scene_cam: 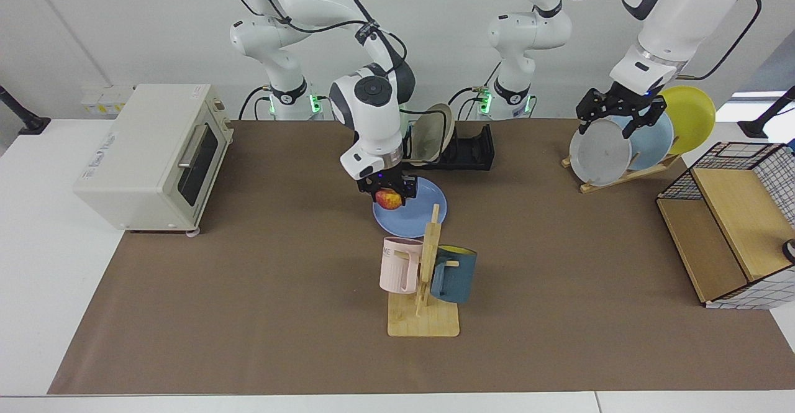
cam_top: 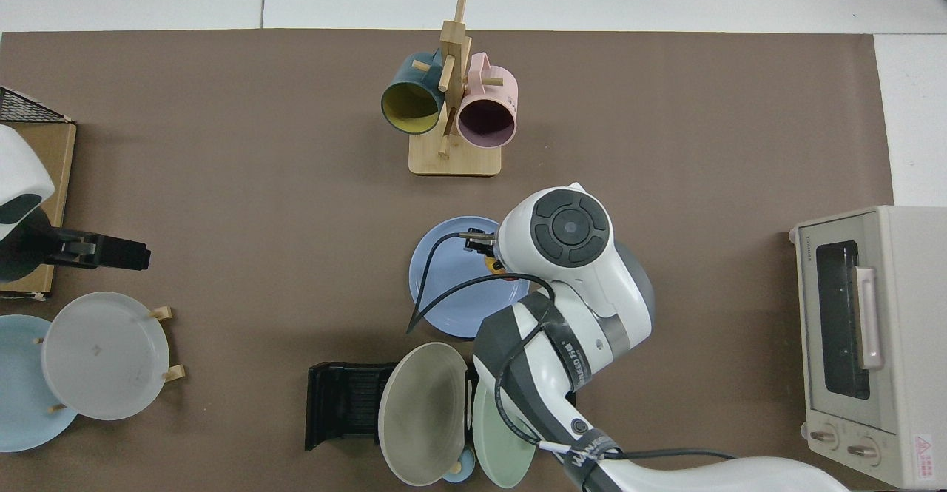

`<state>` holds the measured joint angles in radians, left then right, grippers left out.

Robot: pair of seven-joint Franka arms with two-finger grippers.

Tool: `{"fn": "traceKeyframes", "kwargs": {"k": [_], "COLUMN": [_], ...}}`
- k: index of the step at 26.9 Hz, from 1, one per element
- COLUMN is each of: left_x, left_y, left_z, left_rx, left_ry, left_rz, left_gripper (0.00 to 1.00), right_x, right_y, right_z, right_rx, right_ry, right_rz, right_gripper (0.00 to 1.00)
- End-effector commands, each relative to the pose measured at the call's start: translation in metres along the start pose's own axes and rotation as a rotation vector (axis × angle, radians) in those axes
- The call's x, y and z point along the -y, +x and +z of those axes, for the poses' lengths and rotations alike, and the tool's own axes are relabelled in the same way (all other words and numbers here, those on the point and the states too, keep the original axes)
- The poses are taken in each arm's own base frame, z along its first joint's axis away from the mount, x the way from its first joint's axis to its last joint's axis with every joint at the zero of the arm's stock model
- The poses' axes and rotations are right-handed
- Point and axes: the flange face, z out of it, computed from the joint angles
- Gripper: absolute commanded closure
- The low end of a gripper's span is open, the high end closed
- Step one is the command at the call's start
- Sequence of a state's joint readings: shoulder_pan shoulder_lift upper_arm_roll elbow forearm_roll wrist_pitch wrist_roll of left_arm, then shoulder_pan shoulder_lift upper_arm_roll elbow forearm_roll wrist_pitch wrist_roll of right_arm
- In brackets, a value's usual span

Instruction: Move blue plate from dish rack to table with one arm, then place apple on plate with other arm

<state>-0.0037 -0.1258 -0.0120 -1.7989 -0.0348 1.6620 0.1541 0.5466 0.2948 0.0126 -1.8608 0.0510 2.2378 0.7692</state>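
Periwinkle-blue plate (scene_cam: 413,213) flat on the brown table (scene_cam: 248,313), directly under the right gripper (scene_cam: 389,190). Right gripper clenched around the red-and-yellow apple (scene_cam: 389,199), hanging over the plate's edge on the toaster oven side, apple above the plate surface; whether touching it, cannot tell. From above, only a small orange part of the apple (cam_top: 491,264) visible beside the wrist, over the blue plate (cam_top: 451,292).

Behind the right gripper, toward the arm bases: black dish rack (scene_cam: 475,149) with a beige plate (scene_cam: 435,136) leaning in it, and a pale green plate (cam_top: 494,440) next to it, seen only from above. In front of the right gripper, near the plate: wooden mug tree (scene_cam: 425,301) with a pink mug (scene_cam: 399,265) and a dark blue mug (scene_cam: 454,275). Well apart, to the side: cream toaster oven (scene_cam: 155,155).

Left gripper (scene_cam: 613,113) raised far from the plate, fingers spread and holding nothing, above the wooden plate stand (scene_cam: 627,174) with a grey plate (scene_cam: 597,153), a sky-blue plate (scene_cam: 652,140) and a yellow plate (scene_cam: 690,115). Beyond it, wire basket (scene_cam: 739,214) with wooden boards.
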Motion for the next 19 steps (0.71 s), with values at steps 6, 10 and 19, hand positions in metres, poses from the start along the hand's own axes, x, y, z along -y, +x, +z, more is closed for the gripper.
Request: {"fn": "traceKeyframes", "kwargs": {"k": [6,10,19], "left_x": [-0.003,0.0,0.008], "left_y": [-0.002,0.0,0.016], "left_z": [0.0,-0.002,-0.005], "left_rx": [0.0,-0.017,-0.046], "left_ry": [-0.002,0.003,0.018], "left_rz": [0.017,0.013,0.001], "left_gripper": [0.0,0.0,0.0], "right_x": [0.021,0.026,0.031], "right_y": [-0.001,-0.005,-0.019], "right_z": [0.023,0.035,0.061], "right_rx": [0.014,0.032,0.062], "right_ry": [0.006,0.018,-0.002], "right_rz": [0.061,0.074,0.067], "right_gripper": [0.88,0.88,0.84]}}
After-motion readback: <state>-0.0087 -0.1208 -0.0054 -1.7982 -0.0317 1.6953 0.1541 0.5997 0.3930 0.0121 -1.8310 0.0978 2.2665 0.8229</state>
